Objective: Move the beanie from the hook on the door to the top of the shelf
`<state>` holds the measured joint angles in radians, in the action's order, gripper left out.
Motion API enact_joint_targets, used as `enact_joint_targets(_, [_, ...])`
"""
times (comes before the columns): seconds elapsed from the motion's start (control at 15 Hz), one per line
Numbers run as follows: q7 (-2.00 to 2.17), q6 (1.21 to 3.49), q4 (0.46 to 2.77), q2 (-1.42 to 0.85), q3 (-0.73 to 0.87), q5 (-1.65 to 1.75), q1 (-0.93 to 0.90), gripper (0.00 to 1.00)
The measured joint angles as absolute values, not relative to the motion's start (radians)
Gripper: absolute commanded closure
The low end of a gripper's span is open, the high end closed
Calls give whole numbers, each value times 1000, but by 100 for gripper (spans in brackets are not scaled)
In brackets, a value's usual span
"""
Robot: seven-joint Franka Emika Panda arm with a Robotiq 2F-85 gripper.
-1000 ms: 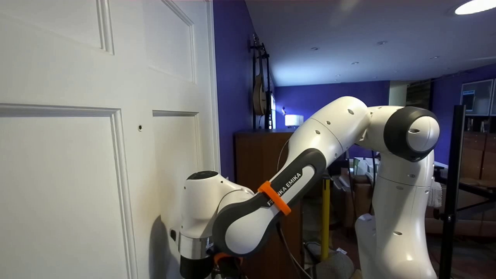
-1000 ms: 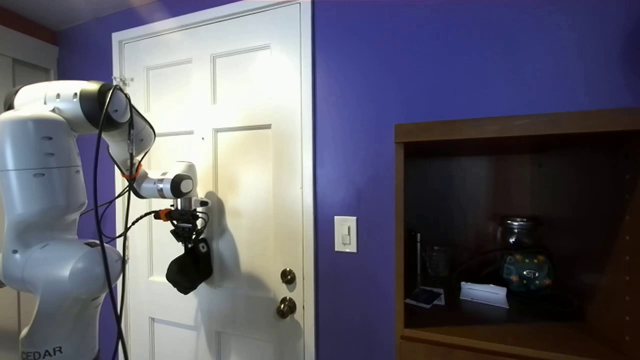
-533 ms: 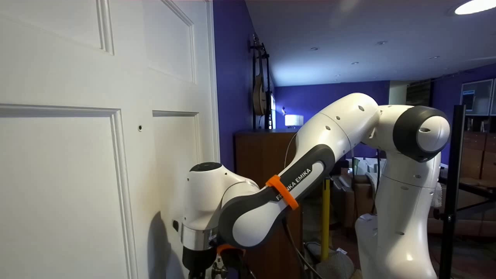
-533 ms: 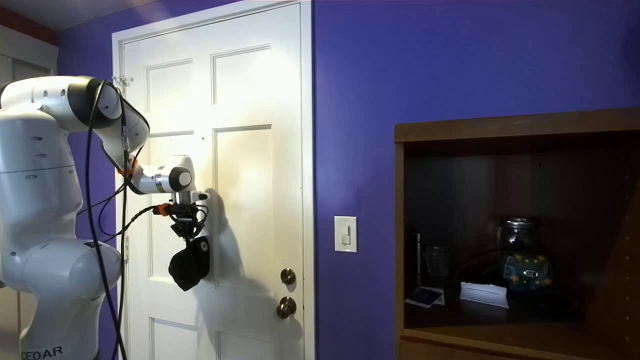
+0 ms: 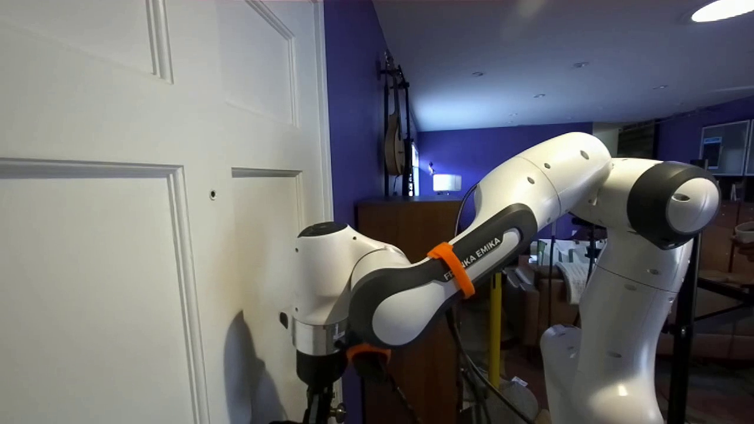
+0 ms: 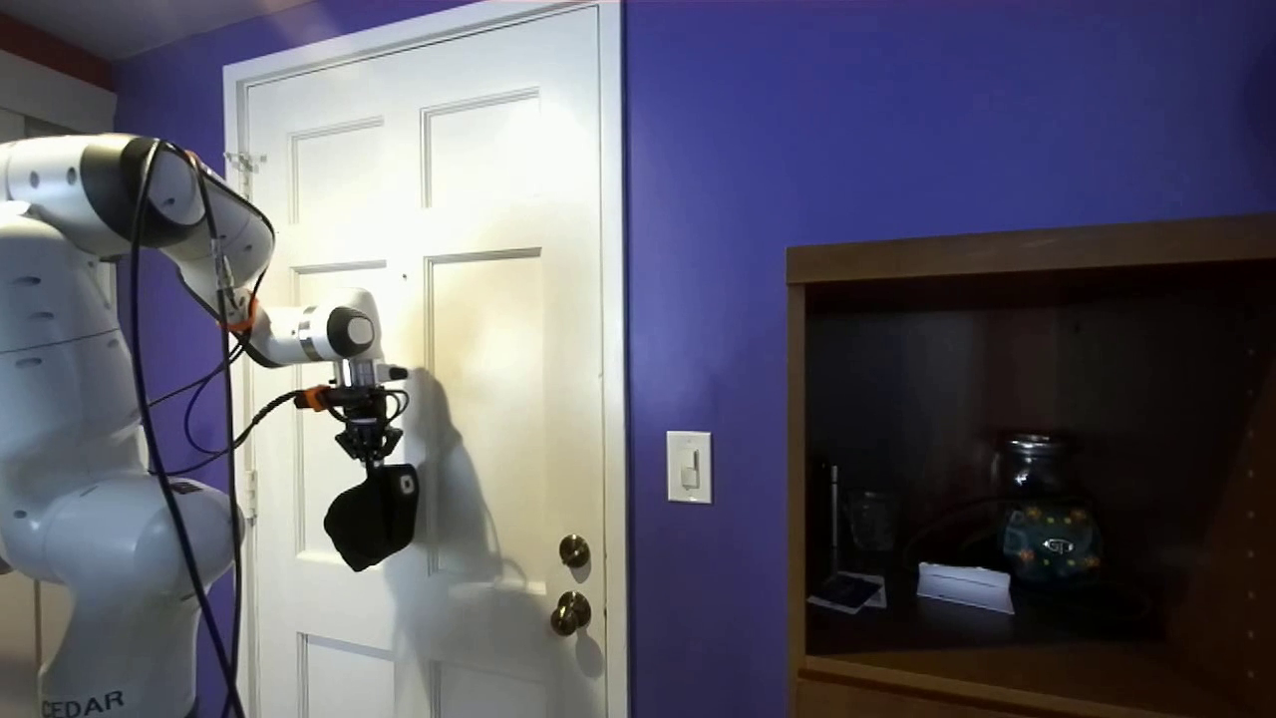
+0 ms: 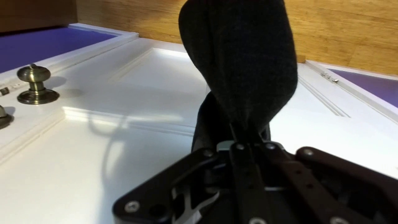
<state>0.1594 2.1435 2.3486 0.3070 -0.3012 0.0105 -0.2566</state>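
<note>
Beanie (image 6: 371, 521) in the grip of the tool (image 7: 247, 132), out in front of the door (image 6: 488, 329)!
The tool pinches narrow on a fold at the cloth's upper edge, presumably so the soft body dangles loose for draping. In an exterior view it hangs directly below the tool. No hook shows, so whether it's off one I can't say. Away to the right stands the shelf (image 6: 1027, 251), its top likely calling for a lift.
</note>
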Motion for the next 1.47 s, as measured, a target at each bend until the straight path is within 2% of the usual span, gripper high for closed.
enact_joint_targets(0.67, [232, 1948, 2351, 479, -291, 111, -199, 99])
enact_joint_targets(0.8, [232, 1940, 2355, 521, -279, 133, -183, 96])
enact_joint_targets(1.47, [229, 1937, 2359, 553, -271, 144, -174, 99])
